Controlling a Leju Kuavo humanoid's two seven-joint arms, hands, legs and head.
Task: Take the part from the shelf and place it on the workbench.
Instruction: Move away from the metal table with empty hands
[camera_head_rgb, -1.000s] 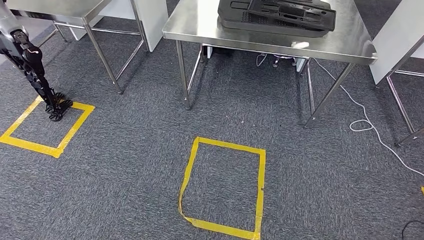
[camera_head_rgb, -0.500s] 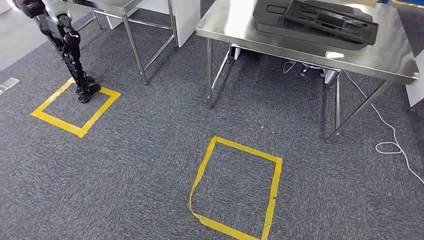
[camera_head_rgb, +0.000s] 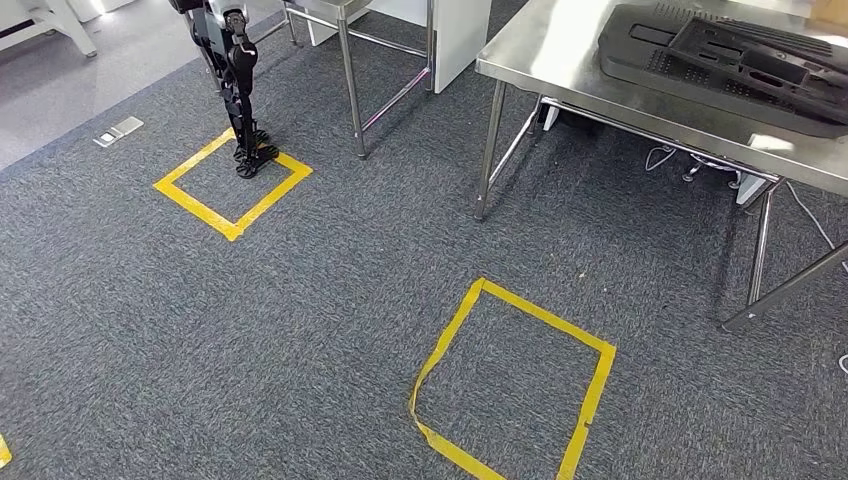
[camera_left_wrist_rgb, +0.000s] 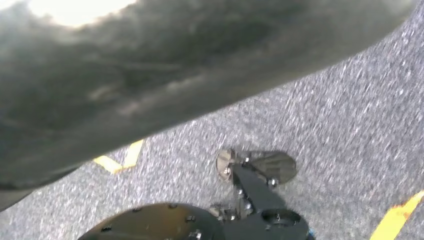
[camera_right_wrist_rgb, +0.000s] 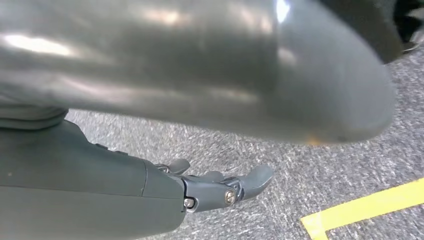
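Two black moulded parts lie stacked on the steel workbench (camera_head_rgb: 560, 50). Right hand (camera_right_wrist_rgb: 220, 187): fingers extended, holding nothing. Left hand: open, holding nothing. Step, apparently: walking towards the shelf; next calls for locating it.

Two black moulded parts (camera_head_rgb: 735, 65) on the steel tabletop (camera_head_rgb: 560, 55): far side cut off by the picture's edge. Second robot's legs (camera_head_rgb: 235, 90), well apart from the tabletop: upper body cut off. Left wrist view blurred; a large dark mass fills the view above the left hand. Right hand (camera_right_wrist_rgb: 220, 187): fingers (camera_right_wrist_rgb: 252, 180) extended below the grey cover; holding nothing.
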